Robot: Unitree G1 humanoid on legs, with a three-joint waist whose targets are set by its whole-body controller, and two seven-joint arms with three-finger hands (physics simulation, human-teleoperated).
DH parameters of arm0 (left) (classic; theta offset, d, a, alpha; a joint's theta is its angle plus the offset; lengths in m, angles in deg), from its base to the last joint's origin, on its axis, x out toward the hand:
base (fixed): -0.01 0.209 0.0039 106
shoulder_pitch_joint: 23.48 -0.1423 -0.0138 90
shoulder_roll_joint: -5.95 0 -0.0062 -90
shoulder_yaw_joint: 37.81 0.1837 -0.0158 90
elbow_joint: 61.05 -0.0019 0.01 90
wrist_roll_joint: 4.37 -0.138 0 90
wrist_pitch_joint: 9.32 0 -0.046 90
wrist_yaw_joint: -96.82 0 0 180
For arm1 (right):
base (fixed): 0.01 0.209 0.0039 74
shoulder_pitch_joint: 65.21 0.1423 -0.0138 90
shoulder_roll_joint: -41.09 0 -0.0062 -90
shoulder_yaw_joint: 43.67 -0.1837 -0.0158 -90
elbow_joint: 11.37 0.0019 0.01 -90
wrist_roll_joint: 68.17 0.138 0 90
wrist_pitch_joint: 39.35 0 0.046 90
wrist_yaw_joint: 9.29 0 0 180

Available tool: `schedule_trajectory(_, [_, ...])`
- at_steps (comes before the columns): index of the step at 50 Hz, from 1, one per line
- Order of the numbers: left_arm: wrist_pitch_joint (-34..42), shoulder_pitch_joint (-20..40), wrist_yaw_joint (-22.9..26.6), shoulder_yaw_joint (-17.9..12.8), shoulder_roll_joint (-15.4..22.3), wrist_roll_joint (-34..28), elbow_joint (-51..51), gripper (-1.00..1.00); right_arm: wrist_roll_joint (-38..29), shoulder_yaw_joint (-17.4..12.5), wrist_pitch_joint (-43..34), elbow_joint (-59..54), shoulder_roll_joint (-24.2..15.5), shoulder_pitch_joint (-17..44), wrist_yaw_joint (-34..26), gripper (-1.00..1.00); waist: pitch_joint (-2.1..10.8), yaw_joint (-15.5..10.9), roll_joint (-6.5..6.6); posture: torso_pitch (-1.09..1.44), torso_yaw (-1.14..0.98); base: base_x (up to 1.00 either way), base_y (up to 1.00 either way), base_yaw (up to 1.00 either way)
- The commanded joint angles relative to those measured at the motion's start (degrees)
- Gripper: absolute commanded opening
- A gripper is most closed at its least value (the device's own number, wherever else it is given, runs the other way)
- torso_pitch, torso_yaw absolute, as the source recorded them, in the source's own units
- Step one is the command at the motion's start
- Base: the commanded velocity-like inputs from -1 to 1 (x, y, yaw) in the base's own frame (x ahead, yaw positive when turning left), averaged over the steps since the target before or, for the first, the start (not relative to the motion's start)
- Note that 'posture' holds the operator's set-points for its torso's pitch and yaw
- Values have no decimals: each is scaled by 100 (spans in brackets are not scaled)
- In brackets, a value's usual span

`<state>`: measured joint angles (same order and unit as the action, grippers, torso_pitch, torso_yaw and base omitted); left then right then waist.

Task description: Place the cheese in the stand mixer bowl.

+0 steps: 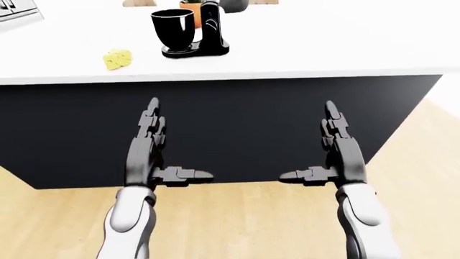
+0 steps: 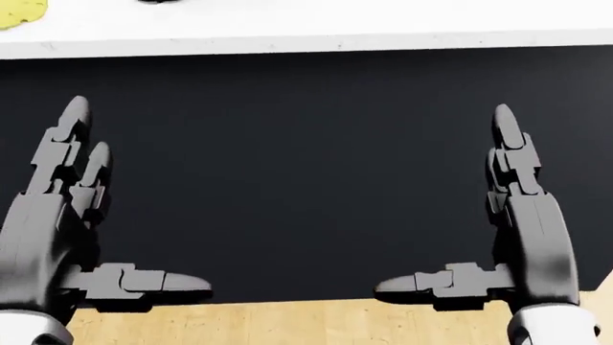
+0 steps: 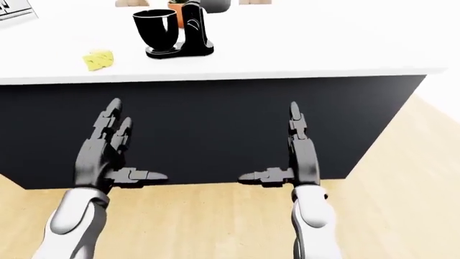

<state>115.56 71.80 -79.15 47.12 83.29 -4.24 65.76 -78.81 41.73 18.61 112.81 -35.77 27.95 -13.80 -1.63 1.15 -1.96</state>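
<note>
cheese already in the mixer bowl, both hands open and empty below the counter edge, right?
Not quite. The cheese lies on the white counter, left of the stand mixer bowl and apart from it, as the left-eye view shows. The left hand and right hand are indeed open and empty.

Bare white countertop [image 1: 323, 48] around cheese [image 1: 118, 59]; stand mixer [image 1: 192, 32] beside.
</note>
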Motion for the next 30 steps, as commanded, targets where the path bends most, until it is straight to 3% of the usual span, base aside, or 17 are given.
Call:
schedule_trajectory(1, [-372, 49, -27, -108, 37, -54, 153, 100, 14, 83, 198, 283, 3, 152, -19, 100, 103, -38, -46, 0, 0, 0, 35, 0])
schedule_trajectory(3, [-237, 109, -27, -119, 45, -48, 240, 100, -1, 89, 175, 303, 2, 160, -23, 100, 75, -38, 68, 0, 0, 0, 34, 0])
schedule_trajectory(5, [-347, 69, -37, -71, 20, -94, 148, 100, -14, 100, 175, 268, 1, 180, -25, 100, -2, -21, 270, 0, 0, 0, 35, 0])
schedule_trajectory(6, [-364, 57, -34, -67, 13, -93, 137, 100, -22, 104, 173, 264, 0, 180, -27, 100, 13, -18, 407, 0, 0, 0, 36, 0])
schedule_trajectory(7, [-304, 68, -32, -63, 20, -102, 195, 100, -21, 97, 164, 269, 0, 178, -32, 100, 109, -22, 669, 0, 0, 0, 37, 0])
schedule_trajectory(8, [-273, 82, -33, -70, 18, -97, 218, 100, -18, 93, 158, 271, 2, 175, -36, 100, 198, -15, 732, 0, 0, 0, 36, 0])
schedule_trajectory(9, [-281, 83, -30, -70, 23, -106, 219, 100, -2, 76, 181, 272, 6, 153, -39, 100, 66, -85, 599, 0, 0, 0, 36, 0])
schedule_trajectory(10, [-314, 66, -26, -54, 18, -117, 205, 100, -1, 71, 176, 287, 5, 143, -41, 100, 18, -67, 586, 0, 0, 0, 36, 0])
schedule_trajectory(17, [-334, 49, -8, -47, 9, -146, 203, 100, -13, 80, 173, 296, 0, 159, -55, 100, 13, -51, 144, 0, 0, 0, 36, 0])
schedule_trajectory(21, [-539, -26, 3, -56, -5, -156, 63, 100, -18, 82, 193, 275, 2, 156, -55, 100, 55, -30, -243, 0, 0, 0, 37, 0])
schedule_trajectory(22, [-372, 28, 0, -51, 8, -163, 177, 100, -24, 82, 186, 289, 1, 153, -55, 100, 37, 30, -45, 0, 0, 0, 36, 0])
schedule_trajectory(23, [-476, -16, 6, -36, -3, -172, 117, 100, -33, 86, 170, 309, 0, 153, -56, 100, 72, -39, -157, 0, 0, 0, 37, 0])
schedule_trajectory(25, [-521, -25, 10, -44, -2, -182, 80, 100, -37, 82, 160, 317, -1, 152, -61, 100, 141, -37, -157, 0, 0, 0, 37, 0])
schedule_trajectory(27, [-338, 29, 14, -54, 10, -179, 215, 100, -42, 82, 144, 335, -4, 156, -70, 100, 124, -55, -63, 0, 0, 0, 37, 0])
schedule_trajectory(30, [-310, 38, 23, -63, 15, -184, 234, 100, -73, 105, 99, 367, -7, 165, -80, 100, 37, -36, 190, 0, 0, 0, 36, 0])
